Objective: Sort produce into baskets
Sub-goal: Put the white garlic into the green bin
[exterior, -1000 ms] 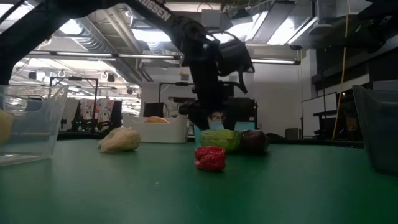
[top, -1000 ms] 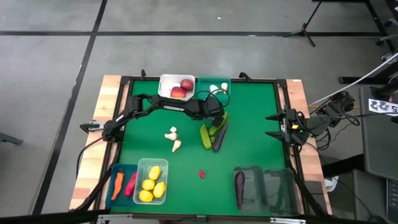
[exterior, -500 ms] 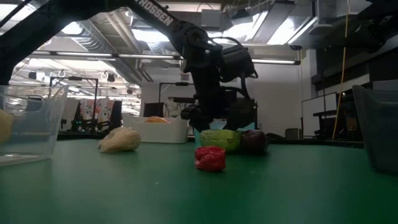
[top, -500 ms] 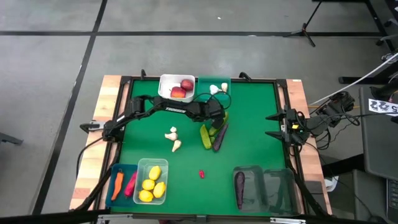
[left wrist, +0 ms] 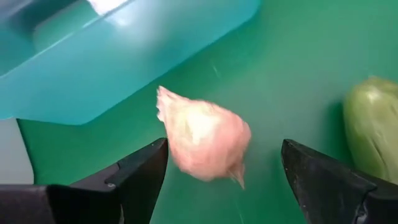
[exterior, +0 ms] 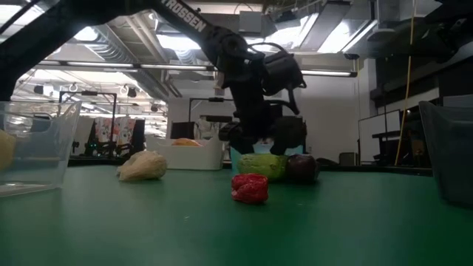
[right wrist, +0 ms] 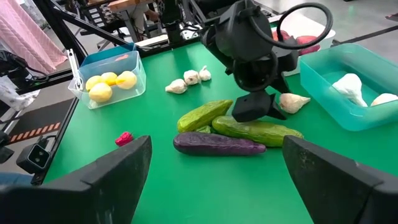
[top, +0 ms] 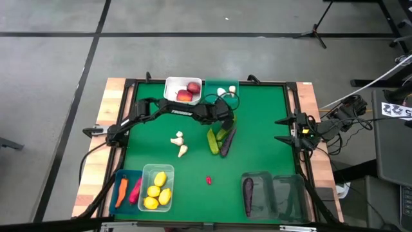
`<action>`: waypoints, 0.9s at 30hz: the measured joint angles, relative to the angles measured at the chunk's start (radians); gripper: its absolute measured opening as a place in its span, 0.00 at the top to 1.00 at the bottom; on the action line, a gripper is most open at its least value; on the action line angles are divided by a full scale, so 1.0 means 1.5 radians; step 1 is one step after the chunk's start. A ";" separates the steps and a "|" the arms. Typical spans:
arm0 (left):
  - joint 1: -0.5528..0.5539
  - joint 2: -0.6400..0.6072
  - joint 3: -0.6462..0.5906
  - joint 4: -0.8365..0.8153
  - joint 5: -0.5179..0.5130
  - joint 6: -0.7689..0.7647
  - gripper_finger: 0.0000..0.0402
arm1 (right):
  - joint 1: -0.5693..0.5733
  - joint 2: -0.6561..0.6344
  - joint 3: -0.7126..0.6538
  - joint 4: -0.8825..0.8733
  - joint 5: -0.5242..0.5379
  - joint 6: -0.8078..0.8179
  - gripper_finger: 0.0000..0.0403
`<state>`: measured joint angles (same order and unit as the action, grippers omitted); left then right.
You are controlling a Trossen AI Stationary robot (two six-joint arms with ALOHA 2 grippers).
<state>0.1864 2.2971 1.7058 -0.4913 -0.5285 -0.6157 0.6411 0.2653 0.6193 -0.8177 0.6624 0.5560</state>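
With left gripper (left wrist: 221, 180) spread wide around the garlic clove (left wrist: 202, 140) beside the teal bin (left wrist: 124, 62), lower squarely, close gently, avoid nudging the cucumber (left wrist: 373, 134).

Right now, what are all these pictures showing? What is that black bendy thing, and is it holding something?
It is a robot with two dark arms at a green table. One picture looks down from above, one looks level across the table, and two come from cameras on the arms' wrists. The left gripper is low beside the teal bin, its fingers open around a white garlic lying on the table, not squeezing it. The right gripper waits open at the table's edge. Cucumbers, an eggplant and a red chilli lie loose nearby.
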 joint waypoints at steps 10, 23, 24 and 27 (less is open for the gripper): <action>0.011 0.006 0.001 0.004 0.001 -0.030 0.23 | 0.000 0.000 0.000 0.000 0.000 0.000 0.11; 0.011 0.013 0.001 0.004 0.015 -0.043 0.41 | 0.000 0.000 0.000 0.000 0.000 0.000 0.11; 0.012 0.013 0.001 0.003 0.015 -0.042 0.44 | 0.000 0.000 0.000 0.000 0.000 0.000 0.11; 0.011 0.013 0.001 0.003 0.014 -0.036 0.52 | 0.000 0.000 0.000 0.000 0.000 0.000 0.11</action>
<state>0.2035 2.3169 1.7073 -0.4870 -0.5076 -0.6697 0.6411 0.2653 0.6193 -0.8181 0.6628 0.5556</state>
